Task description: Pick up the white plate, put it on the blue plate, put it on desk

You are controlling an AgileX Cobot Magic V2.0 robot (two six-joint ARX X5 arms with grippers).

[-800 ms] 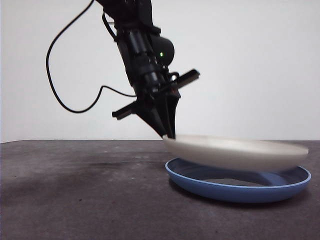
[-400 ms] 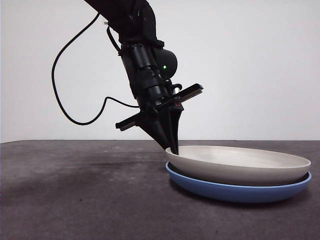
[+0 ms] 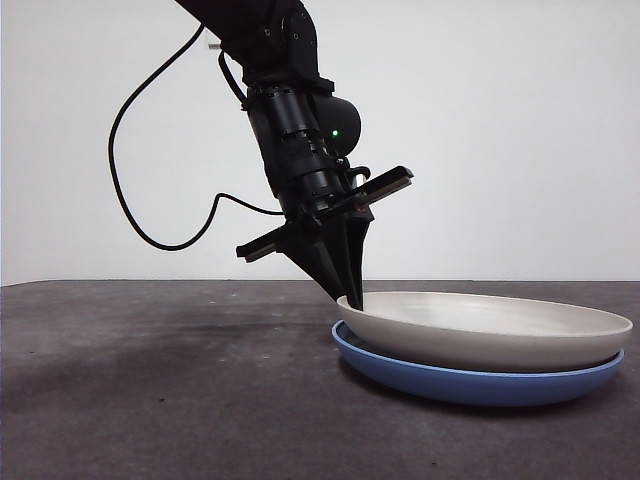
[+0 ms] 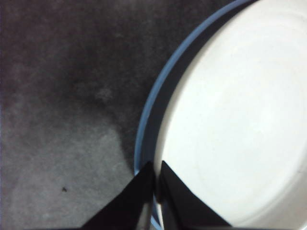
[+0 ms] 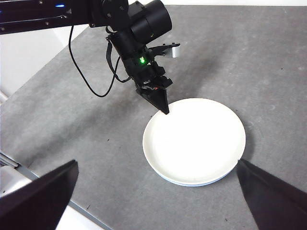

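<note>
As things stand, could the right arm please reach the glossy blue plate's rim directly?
Probably not easily: the matte cream-white plate sits nested on the blue plate, covering nearly all of it, and the left gripper is clamped at that edge.

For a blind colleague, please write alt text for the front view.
The white plate sits nested on the blue plate on the dark desk. The left gripper, reaching down from above, pinches the white plate's near-left rim.

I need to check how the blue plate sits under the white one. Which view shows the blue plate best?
The front view: the blue plate shows side-on under the white plate. The left wrist view shows only a rim arc; the right wrist view barely a sliver.
</note>
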